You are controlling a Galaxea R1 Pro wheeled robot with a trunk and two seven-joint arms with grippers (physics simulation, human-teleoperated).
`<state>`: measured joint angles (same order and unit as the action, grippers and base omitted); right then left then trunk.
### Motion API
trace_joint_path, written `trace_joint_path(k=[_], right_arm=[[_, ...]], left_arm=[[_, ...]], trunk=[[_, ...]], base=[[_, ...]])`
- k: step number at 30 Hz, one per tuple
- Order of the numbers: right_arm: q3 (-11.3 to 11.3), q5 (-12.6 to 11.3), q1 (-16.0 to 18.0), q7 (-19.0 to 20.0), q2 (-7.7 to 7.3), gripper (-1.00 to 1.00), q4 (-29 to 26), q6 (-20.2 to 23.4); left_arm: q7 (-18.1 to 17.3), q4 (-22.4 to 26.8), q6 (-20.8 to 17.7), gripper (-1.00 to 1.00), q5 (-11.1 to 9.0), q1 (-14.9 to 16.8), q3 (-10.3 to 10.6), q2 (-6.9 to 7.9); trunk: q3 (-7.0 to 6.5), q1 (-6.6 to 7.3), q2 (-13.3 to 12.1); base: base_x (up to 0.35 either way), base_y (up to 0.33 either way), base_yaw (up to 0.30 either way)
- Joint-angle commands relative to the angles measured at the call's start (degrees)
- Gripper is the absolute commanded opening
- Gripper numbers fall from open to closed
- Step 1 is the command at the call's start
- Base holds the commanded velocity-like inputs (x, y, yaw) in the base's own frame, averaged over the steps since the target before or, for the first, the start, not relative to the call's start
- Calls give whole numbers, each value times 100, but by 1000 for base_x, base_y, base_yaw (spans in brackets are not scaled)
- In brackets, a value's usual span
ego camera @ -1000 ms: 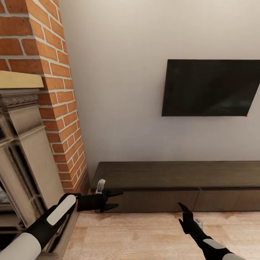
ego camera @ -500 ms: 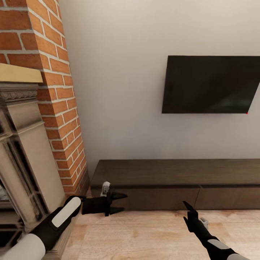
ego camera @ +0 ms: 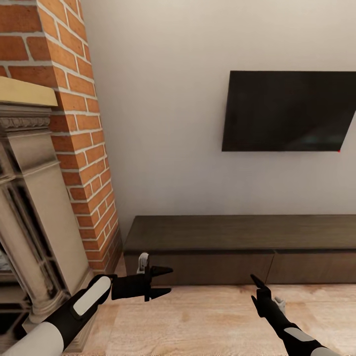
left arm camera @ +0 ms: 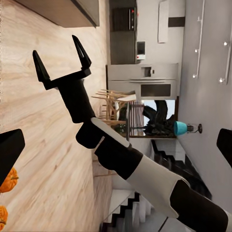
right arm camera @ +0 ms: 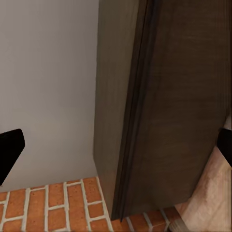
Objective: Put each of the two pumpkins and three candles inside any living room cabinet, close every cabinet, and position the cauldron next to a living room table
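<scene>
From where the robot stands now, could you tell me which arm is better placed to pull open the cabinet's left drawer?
Probably the left. The left gripper hangs open right in front of the cabinet, level with its left drawer front. The right gripper, also open, sits lower and near the seam between the two drawers.

Even, soft, bright rendered light, faint shadows, mild blur, and slanted lines at head-view edges.

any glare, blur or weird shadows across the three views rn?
Head view: flat, even light, sharp; faint reflection on the TV, soft shading under the cabinet top edge. Left wrist view: picture is rolled sideways, right tool crisp, bright ceiling spots, pumpkins cut by the edge. Right wrist view: close on the cabinet, wood grain slightly soft, no glare.
</scene>
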<state>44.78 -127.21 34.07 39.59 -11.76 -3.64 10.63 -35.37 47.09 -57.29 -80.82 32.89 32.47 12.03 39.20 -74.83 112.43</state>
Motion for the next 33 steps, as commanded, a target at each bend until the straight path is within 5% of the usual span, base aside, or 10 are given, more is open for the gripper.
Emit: trace_joint_path(k=[1, 6, 18, 33], right_arm=[[30, -60, 4, 9, -1, 100, 3, 46], [36, -52, 3, -43, -12, 100, -4, 72], [31, -56, 3, -45, 7, 100, 4, -107], [31, -58, 3, -39, 7, 100, 2, -157]], left_arm=[[-38, -1, -1, 100, 4, 7, 20, 10], [-48, 31, -2, 100, 2, 7, 21, 32], [-49, 49, -2, 100, 7, 7, 28, 39], [-49, 55, 2, 100, 22, 7, 31, 35]], trunk=[[24, -22, 44], [114, -132, 245], [114, -132, 245], [114, -132, 245]], base=[[0, 0, 0], [0, 0, 0], [14, 0, 0], [304, 0, 0]])
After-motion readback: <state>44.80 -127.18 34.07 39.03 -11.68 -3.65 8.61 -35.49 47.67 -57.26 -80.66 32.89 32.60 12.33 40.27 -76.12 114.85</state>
